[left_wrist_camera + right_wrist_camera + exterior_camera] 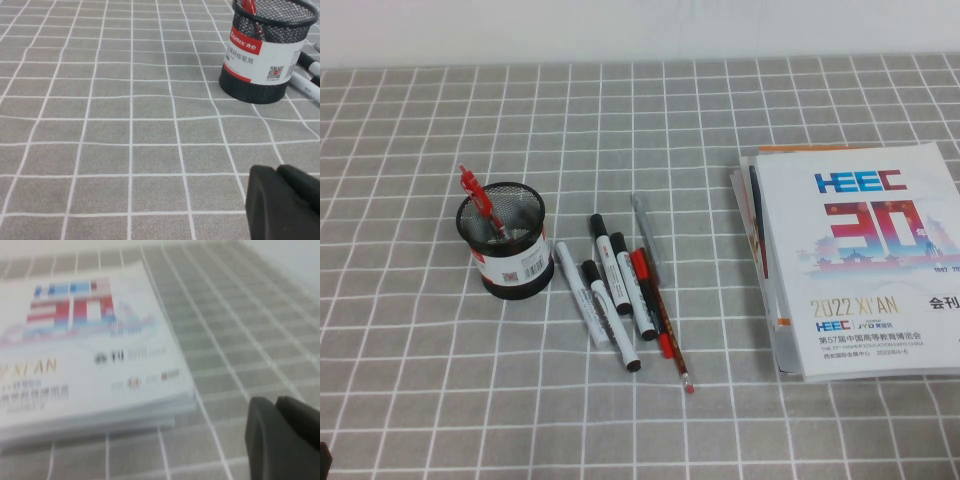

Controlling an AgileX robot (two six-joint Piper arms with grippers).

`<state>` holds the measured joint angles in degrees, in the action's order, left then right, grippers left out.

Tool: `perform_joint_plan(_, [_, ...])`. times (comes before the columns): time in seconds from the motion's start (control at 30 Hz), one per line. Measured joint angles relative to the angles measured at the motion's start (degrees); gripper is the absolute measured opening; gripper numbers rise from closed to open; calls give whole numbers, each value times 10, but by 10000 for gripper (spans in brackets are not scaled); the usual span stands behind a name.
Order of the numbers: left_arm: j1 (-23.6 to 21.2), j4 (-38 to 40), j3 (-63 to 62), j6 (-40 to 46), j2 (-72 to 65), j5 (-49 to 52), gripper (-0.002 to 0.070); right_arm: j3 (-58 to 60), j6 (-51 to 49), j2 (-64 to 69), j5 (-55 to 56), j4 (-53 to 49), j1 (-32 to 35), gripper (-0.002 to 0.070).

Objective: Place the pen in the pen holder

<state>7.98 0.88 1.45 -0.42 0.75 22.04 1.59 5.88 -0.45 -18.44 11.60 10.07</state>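
Pen (480, 203): slim red ballpoint, standing tilted inside the pen holder, its clip end projecting above the rim; in the left wrist view only a red stretch shows through the mesh.
Pen holder (504, 242): round black wire-mesh cup with a white-and-red label, upright on the grey checked tablecloth (420, 380).
Task status: judged complete, since the pen already rests in the cup.
Handling: the pen is likely light, rigid and smooth-barrelled; if regrasped, take it across the exposed upper barrel below the clip, not by the clip.
Loose items: white markers (605, 300) with black caps, one red-capped marker and a thin red pencil (670, 345) lie just beside the cup.
Booklets (860, 260): stacked, well apart from the cup.
Left gripper (282, 205): low over bare cloth, near the cup; closed on nothing.
Right gripper (282, 437): clenched on nothing, beside the booklet stack; view blurred.
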Motion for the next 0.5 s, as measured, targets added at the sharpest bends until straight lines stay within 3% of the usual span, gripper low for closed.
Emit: perform_joint_plan(0.5, [0, 0, 0, 0, 0, 0, -6, 0, -30, 0, -32, -25, -16, -12])
